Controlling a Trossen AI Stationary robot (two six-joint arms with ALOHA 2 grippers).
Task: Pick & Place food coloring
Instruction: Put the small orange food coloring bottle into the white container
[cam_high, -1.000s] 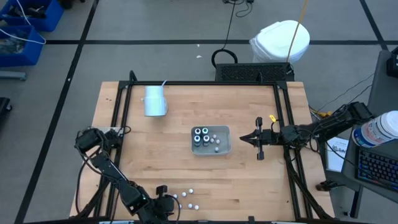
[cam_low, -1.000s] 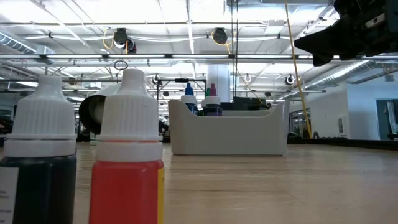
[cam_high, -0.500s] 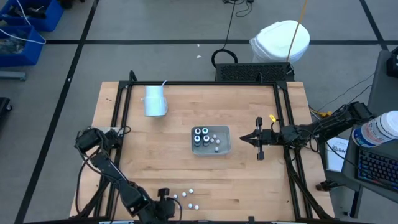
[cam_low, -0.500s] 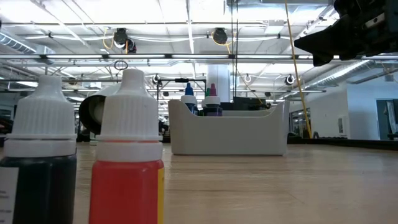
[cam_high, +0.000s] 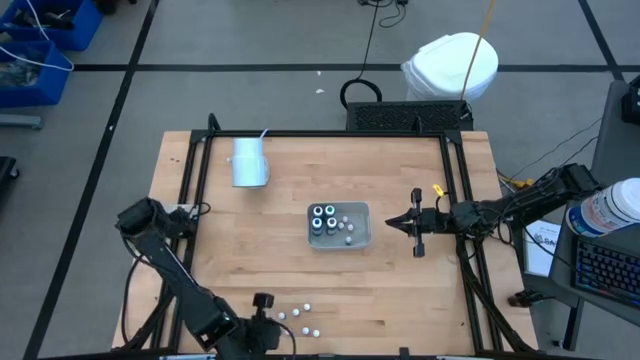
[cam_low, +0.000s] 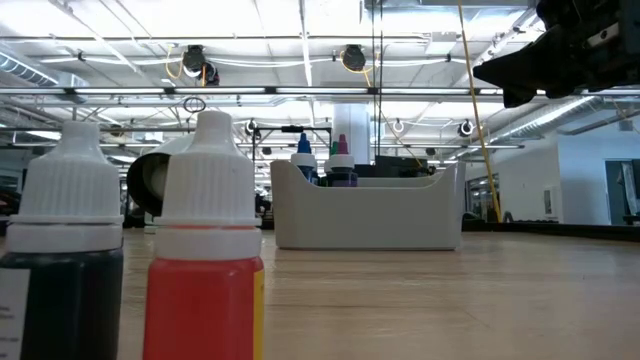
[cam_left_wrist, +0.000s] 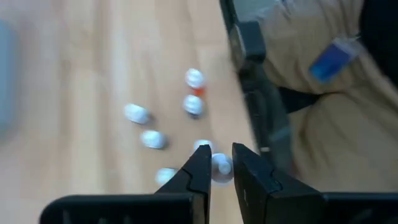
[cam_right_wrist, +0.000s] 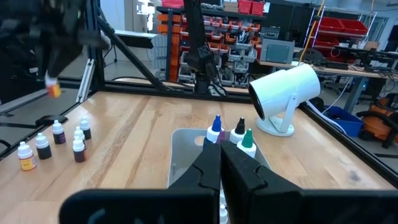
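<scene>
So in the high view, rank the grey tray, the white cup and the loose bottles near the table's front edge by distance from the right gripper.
1. Grey tray, just beside the right gripper, mid-table.
2. Loose bottles, at the front edge, by the left gripper.
3. White cup, on its side, far back corner on the left.

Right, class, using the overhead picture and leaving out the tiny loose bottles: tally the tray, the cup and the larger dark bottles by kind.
Grey rectangular tray: 1
White cup, lying on its side: 1
Dark bottles with round teal-and-white tops, standing in the tray: 4
Total: 6
</scene>
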